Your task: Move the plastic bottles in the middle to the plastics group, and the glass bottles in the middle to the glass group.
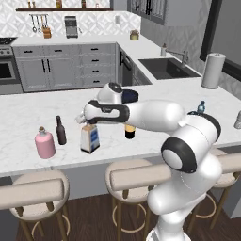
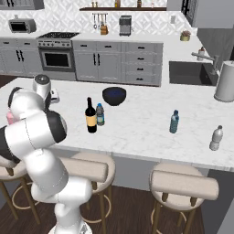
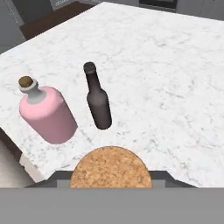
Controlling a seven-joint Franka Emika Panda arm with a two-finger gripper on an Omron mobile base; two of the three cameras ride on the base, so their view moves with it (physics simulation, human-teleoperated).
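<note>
- The white marble counter (image 1: 28, 113) is shown spanning the scene, with stools tucked under its near edge and a sink set in its far right part.
- The white arm (image 1: 155, 115) is seen reaching left across the counter from the lower right of the left base view.
- A paper towel roll (image 1: 212, 70) is shown standing upright at the far right, beside the sink.
- A dark bowl (image 2: 114, 95) is seen on the counter, farther back than the middle bottles.
- The dark wine bottle (image 2: 91, 116), with an orange-yellow label, is shown upright in the middle of the counter; a small bottle (image 2: 100, 114) stands just beside it on the right.
- The squat pink bottle (image 1: 44, 142), with a tan stopper, is shown upright near the left end of the counter, close to its near edge.
- The squarish pale bottle (image 1: 90, 137), with a blue label, is seen resting on the counter to the right of the glass group; its cork stopper (image 3: 110, 167) appears at the bottom of the hand view.
- The gripper (image 1: 86, 120) is shown set over the top of the squarish pale bottle, its jaws partly parted around the stopper; a firm grip cannot be confirmed.
- The slim dark brown bottle (image 1: 60, 131) is shown upright just right of the pink bottle, the two apart.
- A small see-through blue water bottle (image 2: 174, 121) is seen well right of the middle.
- A pale bottle (image 2: 216, 138) is shown farther right, near the front edge.
</note>
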